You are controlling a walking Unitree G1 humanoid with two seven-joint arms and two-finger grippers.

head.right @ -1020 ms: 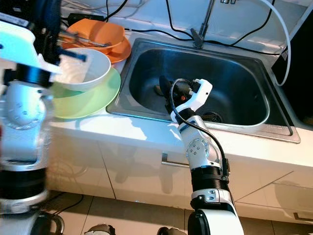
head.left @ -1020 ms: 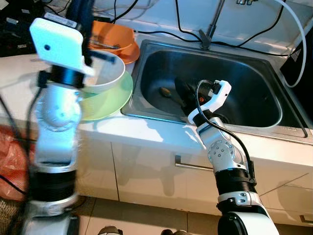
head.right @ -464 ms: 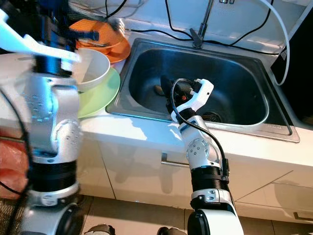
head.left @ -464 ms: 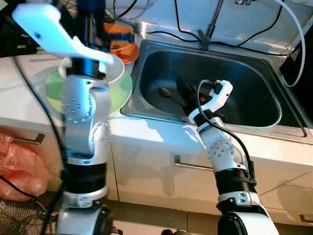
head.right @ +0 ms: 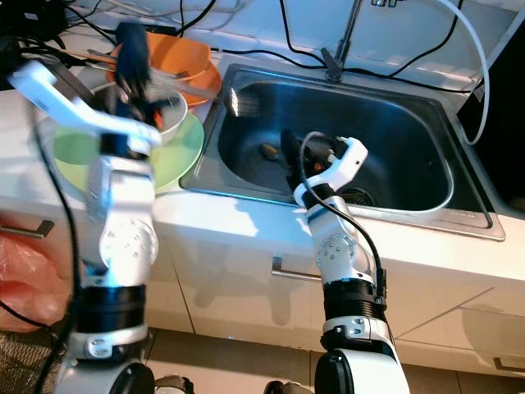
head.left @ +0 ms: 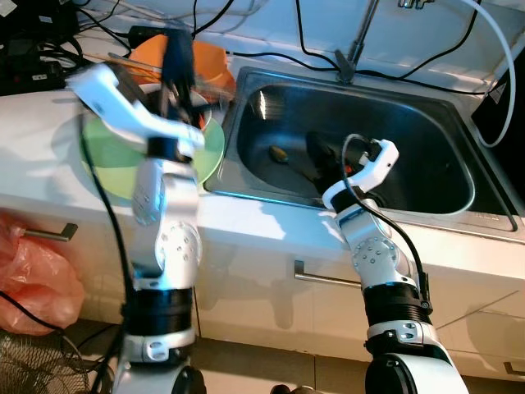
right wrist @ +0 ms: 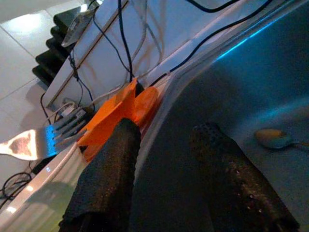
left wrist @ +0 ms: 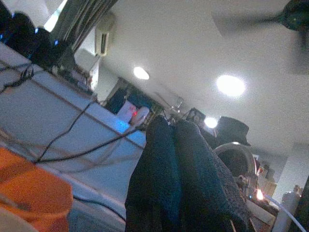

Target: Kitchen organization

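Note:
My left arm is raised and blurred over the counter, its gripper (head.left: 177, 67) above the white bowl (head.right: 168, 115) and orange bowl (head.left: 209, 61). In the left wrist view its fingers (left wrist: 178, 179) are pressed together and point up at the ceiling. A blurred metal utensil (head.right: 242, 100) with tines reaches from it over the sink's left edge, also seen as the utensil (right wrist: 29, 143). My right gripper (head.left: 318, 158) hangs open inside the steel sink (head.left: 426, 139), nothing between its fingers (right wrist: 108, 174). A spoon (head.left: 279, 153) lies on the sink floor just beyond it.
A green plate (head.left: 107, 156) lies under the white bowl. The faucet (head.left: 357, 41) and black cables (head.left: 279, 57) run along the back of the sink. The drain (head.right: 357, 195) sits beside my right wrist. A red bag (head.left: 33, 275) hangs below the counter.
My left arm has swung, its gripper moving right towards the sink with the utensil's head now over the sink edge. The right gripper shifted slightly right inside the sink.

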